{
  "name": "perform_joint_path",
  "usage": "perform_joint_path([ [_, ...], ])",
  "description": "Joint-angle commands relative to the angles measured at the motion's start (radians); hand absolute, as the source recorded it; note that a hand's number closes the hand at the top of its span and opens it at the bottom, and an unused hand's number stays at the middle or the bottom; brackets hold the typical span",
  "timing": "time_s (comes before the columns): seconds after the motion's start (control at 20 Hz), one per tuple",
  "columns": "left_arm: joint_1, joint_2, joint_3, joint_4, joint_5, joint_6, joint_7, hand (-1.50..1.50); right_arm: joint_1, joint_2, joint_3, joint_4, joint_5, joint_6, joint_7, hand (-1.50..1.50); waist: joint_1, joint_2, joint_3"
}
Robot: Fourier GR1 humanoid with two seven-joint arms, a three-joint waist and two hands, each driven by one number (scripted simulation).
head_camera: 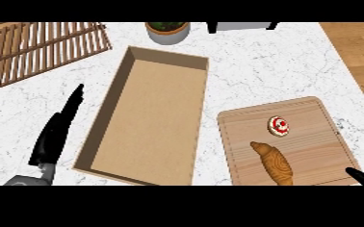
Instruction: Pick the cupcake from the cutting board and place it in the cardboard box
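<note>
My right hand (354, 174) barely shows at the lower right corner, over the board's (316, 151) right edge, and I can't tell whether it's released or clenched. The cupcake (279, 125) sits on the board's far half. The croissant (274, 163) lies just on my side of it, not touching. I'd come in from the right and above, staying off the croissant, then close round the cupcake's sides. The box (149, 115) sits just left of the board. My left hand (57, 134) rests released beside the box, fingers straight.
</note>
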Motion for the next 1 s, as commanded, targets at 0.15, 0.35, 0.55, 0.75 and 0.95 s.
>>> perform_joint_path([
  [0.15, -0.051, -0.013, -0.012, 0.067, -0.016, -0.032, -0.045, 0.00, 0.208, -0.025, -0.020, 0.106, 0.273, -0.092, -0.319, -1.50, 0.032, -0.002, -0.011],
  [0.35, -0.055, -0.006, 0.012, 0.109, -0.015, -0.060, -0.087, 0.00, 0.332, -0.047, -0.039, 0.037, 0.315, -0.051, -0.279, -1.50, 0.045, -0.005, -0.013],
  [0.55, -0.119, -0.041, 0.013, 0.146, -0.039, -0.060, -0.069, 0.00, 0.369, -0.051, -0.022, -0.159, 0.390, -0.092, -0.070, -1.50, 0.054, -0.003, -0.014],
  [0.75, -0.094, -0.068, -0.007, 0.163, -0.085, -0.037, -0.122, 0.00, 0.460, 0.048, 0.055, -0.363, 0.539, -0.197, 0.106, -1.50, 0.058, -0.002, -0.015],
  [0.95, -0.160, -0.065, 0.032, 0.199, -0.072, -0.079, -0.074, 0.00, 0.436, 0.049, 0.066, -0.459, 0.629, -0.195, 0.302, -1.50, 0.063, -0.002, -0.014],
])
